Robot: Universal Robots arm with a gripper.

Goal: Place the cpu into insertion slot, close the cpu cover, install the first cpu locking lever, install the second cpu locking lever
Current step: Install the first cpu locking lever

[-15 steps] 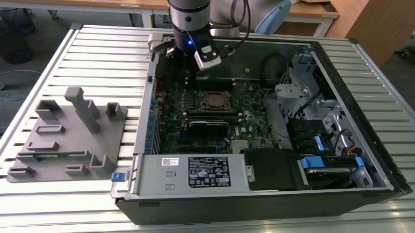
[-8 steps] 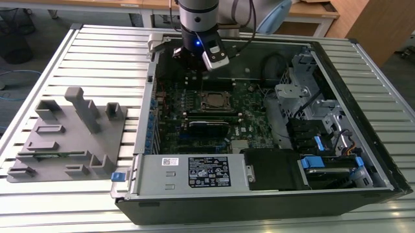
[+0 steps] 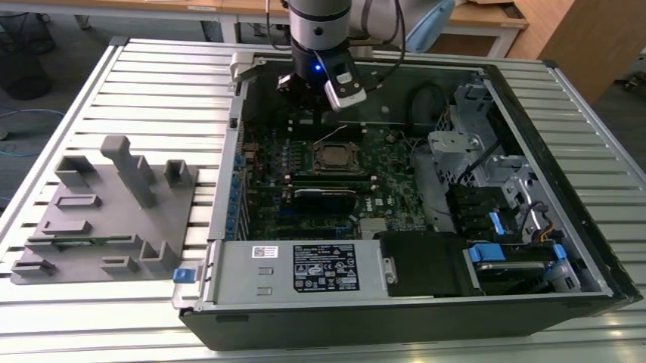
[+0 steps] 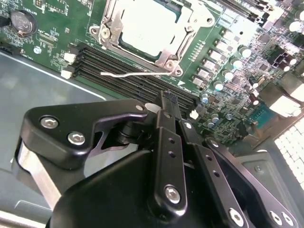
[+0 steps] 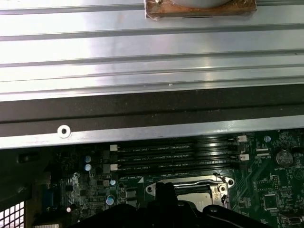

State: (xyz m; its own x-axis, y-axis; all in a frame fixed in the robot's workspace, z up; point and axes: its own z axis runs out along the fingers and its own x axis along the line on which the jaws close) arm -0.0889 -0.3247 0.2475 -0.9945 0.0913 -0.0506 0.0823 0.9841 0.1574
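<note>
Second wrist view: gripper pinched shut, empty; cpu seated under cover, ahead of fingertips. Free lever between them: probably thin, springy wire, best pushed near its hooked end.

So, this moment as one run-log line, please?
cpu: seated | cpu cover: down | lever: looks unlatched | end effector: shut, empty

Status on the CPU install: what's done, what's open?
Done: the cpu sits in the insertion slot, and the cpu cover looks lowered around it. In hand: the tool hovers close to a thin locking lever lying free across the memory slots. Left: that lever is not latched; I cannot tell the other lever's state.
</note>
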